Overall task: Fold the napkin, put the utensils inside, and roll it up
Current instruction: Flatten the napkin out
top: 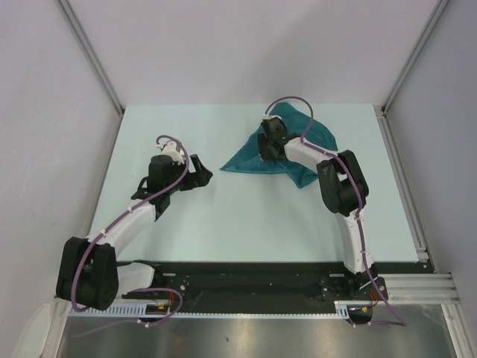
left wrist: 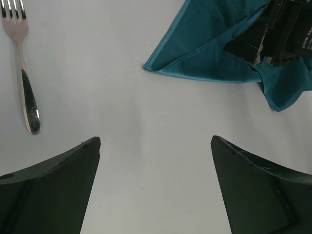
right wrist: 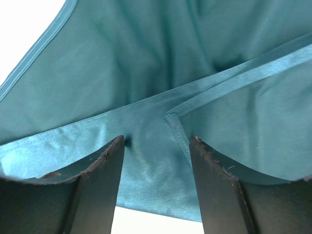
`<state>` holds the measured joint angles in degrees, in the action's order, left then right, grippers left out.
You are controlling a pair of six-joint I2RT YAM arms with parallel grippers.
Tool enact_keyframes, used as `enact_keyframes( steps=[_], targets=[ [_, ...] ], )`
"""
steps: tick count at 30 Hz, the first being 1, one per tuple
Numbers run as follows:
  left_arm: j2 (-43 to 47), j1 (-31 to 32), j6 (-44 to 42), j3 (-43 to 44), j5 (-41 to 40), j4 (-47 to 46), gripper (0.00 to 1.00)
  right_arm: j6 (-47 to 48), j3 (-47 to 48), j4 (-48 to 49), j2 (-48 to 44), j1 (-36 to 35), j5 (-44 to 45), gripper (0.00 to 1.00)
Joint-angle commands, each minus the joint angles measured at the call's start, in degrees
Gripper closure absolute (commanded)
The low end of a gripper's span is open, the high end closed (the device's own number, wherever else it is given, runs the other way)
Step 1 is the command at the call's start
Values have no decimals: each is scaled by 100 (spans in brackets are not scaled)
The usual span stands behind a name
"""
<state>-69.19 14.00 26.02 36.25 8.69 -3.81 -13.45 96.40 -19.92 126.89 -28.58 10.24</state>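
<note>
One napkin point(left wrist: 207, 46), one fork point(left wrist: 27, 97), two claws. The napkin lies folded to a point with crisp hems, and bare table point(top: 223, 224) is open beyond that corner. The fork rests well apart from it. On the napkin, the right claw point(right wrist: 156, 141) stands half-open astride a hem corner, not yet pinched. Near the napkin, the left claw point(left wrist: 155, 139) gapes wide, holding nothing.

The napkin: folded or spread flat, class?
Folded over, not spread: the left wrist view shows two layers meeting at a pointed corner of the napkin; the right wrist view shows one hem crossing another.
</note>
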Motion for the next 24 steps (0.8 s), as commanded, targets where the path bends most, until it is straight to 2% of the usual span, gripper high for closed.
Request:
enact_keyframes(
  steps=[1,16,22,24],
  targets=[
    [-25,6,131,-74,256,-392,1,-166,274,-38,29,124,242,40],
    [-200,15,140,-83,476,-489,6,-78,485,181,319,326,-83,45],
    [-279,15,149,-65,511,-489,8,-70,573,173,451,344,-75,56],
    [-314,6,149,-57,494,-480,9,-78,538,173,398,344,-66,64]
  ],
)
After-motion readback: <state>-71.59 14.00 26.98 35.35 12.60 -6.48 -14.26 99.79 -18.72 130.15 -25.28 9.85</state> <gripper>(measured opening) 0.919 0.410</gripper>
